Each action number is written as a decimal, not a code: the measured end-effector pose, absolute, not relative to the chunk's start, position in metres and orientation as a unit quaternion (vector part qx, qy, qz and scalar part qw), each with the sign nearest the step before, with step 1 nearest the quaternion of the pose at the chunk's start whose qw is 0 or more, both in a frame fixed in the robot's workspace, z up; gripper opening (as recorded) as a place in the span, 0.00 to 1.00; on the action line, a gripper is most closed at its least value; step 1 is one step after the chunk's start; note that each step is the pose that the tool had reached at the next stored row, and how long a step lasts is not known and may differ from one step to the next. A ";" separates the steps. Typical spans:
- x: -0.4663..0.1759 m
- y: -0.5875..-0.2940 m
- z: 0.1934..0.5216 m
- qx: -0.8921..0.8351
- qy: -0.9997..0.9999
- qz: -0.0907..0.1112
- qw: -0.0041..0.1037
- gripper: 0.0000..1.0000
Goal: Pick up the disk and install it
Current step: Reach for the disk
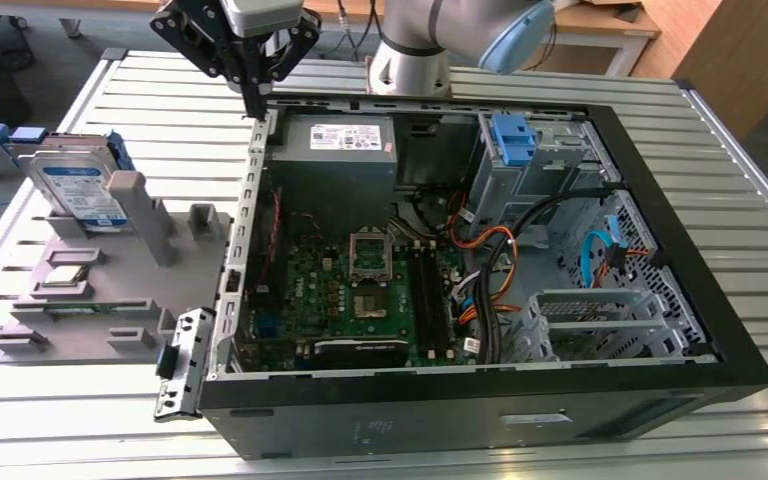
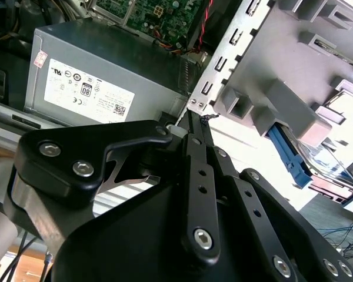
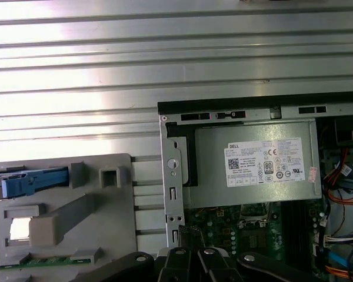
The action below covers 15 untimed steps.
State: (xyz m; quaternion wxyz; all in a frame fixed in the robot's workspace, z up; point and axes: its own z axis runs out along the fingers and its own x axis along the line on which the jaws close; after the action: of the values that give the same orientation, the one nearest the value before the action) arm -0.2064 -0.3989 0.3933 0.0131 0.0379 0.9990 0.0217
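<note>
The end effector (image 1: 253, 100) hovered over the back wall of the open computer case (image 1: 491, 250), its fingers pressed together with nothing between them. The disk (image 1: 75, 185) stood on edge in a grey holder (image 1: 104, 300) near the worktop's (image 1: 131, 100) edge at the exterior view's left, well apart from the end effector. It looked stiff, fairly heavy, smooth-faced and sensitive to knocks, so it seemed best pinched across its flat faces near the top edge, clear of the blue rails (image 1: 119, 150).

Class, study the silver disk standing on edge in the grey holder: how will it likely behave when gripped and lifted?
The disk looks like a rigid metal slab, so it probably won't flex. Its smooth faces may be slippery; the blue rails probably grip better. Standing on edge in the grey holder, it could tip if nudged.
</note>
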 end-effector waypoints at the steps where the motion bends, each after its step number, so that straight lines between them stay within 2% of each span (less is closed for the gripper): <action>1: -0.206 -0.399 0.393 0.038 0.999 0.022 0.013 0.11; 15: -0.212 -0.399 0.393 0.038 0.999 0.022 0.013 0.11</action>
State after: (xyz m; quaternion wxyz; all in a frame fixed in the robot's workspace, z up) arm -0.2120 -0.3989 0.3933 0.0131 0.0379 0.9990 0.0217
